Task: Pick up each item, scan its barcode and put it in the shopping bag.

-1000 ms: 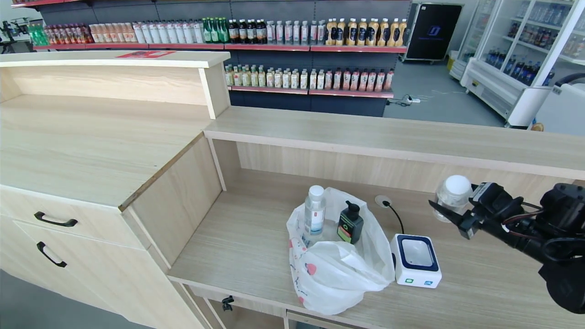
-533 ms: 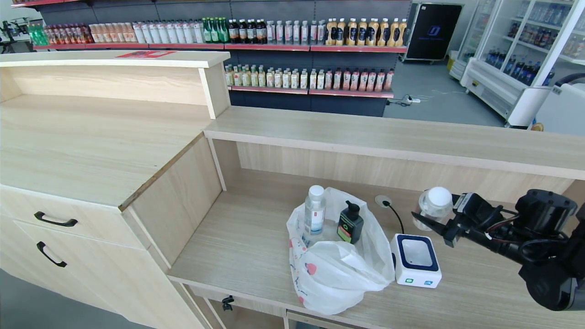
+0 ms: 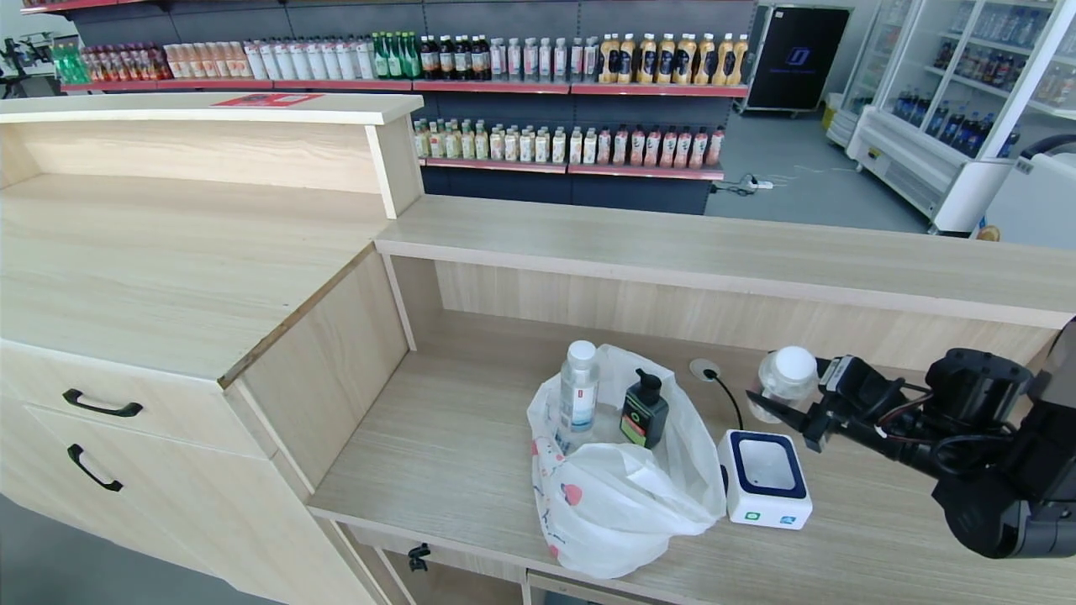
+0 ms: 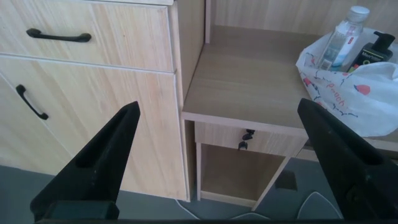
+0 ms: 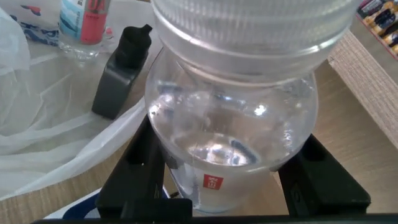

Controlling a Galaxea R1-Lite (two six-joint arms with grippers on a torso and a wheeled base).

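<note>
My right gripper [image 3: 777, 402] is shut on a clear jar with a white lid [image 3: 783, 382], holding it in the air just behind and above the white barcode scanner [image 3: 764, 477]. In the right wrist view the jar [image 5: 233, 118] sits between the black fingers, with a small red mark low on its wall. The white shopping bag [image 3: 618, 483] lies open left of the scanner, holding a clear bottle [image 3: 579, 388] and a black pump bottle [image 3: 645, 412]. My left gripper [image 4: 217, 162] hangs open, well above table height in front of the counter, with the bag [image 4: 348, 81] far off.
The scanner's black cable [image 3: 728, 397] runs back to a grommet in the lower counter [image 3: 454, 445]. A raised ledge [image 3: 714, 252] borders the counter behind. A taller counter block with drawers [image 3: 126, 420] stands to the left. Drink shelves and fridges fill the room behind.
My right arm has carried the jar left and slightly down, from the back right of the counter to just behind the scanner. Bag and scanner stay put.
</note>
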